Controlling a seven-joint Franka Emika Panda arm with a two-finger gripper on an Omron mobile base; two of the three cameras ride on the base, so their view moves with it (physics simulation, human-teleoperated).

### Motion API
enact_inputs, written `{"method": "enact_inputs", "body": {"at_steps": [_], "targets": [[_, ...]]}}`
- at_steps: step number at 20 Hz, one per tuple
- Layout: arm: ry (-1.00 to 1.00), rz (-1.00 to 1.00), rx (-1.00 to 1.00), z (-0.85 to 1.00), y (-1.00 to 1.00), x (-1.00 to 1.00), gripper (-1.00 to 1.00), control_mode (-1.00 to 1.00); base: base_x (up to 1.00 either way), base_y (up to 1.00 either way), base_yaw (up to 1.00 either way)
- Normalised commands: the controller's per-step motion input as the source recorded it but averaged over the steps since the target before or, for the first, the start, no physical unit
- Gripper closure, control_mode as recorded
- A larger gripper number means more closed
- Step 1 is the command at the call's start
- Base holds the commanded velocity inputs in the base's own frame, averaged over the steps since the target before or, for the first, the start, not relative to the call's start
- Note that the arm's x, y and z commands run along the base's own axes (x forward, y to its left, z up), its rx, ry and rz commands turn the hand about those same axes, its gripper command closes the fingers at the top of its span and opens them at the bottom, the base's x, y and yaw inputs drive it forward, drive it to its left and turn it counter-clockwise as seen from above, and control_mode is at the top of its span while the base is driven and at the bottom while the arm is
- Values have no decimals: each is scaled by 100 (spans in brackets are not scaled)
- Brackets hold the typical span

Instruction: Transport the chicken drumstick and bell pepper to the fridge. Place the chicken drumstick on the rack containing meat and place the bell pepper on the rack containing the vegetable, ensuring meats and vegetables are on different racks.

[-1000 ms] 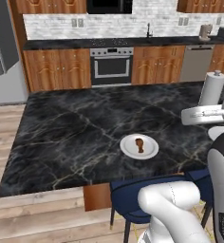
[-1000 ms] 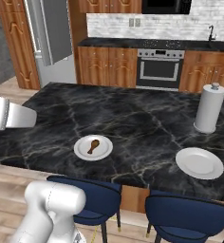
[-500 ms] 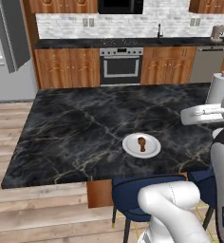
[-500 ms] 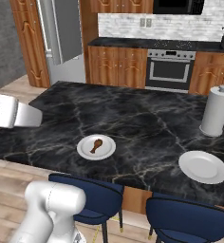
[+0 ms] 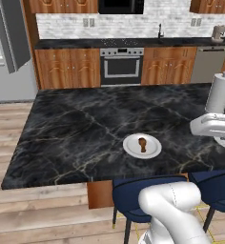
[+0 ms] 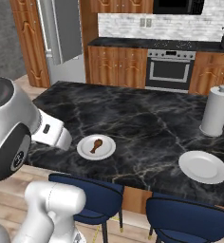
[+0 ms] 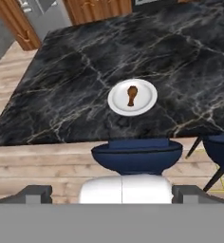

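From the hand view, the end effector (image 7: 112,190) stands wide and holds nothing, poised off the near edge of the bench (image 7: 76,61) above a blue stool (image 7: 136,155). At about twelve o'clock from it, well apart, a white plate (image 7: 144,107) carries the chicken drumstick (image 7: 131,94). The drumstick's long axis runs twelve to six, thick end far, thin bone end nearest. Farther off, at eleven o'clock, stands the fridge (image 5: 5,47), its door open.
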Motion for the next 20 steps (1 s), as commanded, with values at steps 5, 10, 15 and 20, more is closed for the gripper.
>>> {"method": "enact_inputs", "body": {"at_steps": [5,10,15,20], "targets": [[22,-14,0,-34,0,34,-100,-100,0,0,0],[22,-8,1,-34,0,38,-100,-100,0,0,0],[12,0,0,-37,0,31,-100,-100,0,0,0],[11,0,0,-40,0,34,-100,-100,0,0,0]]}}
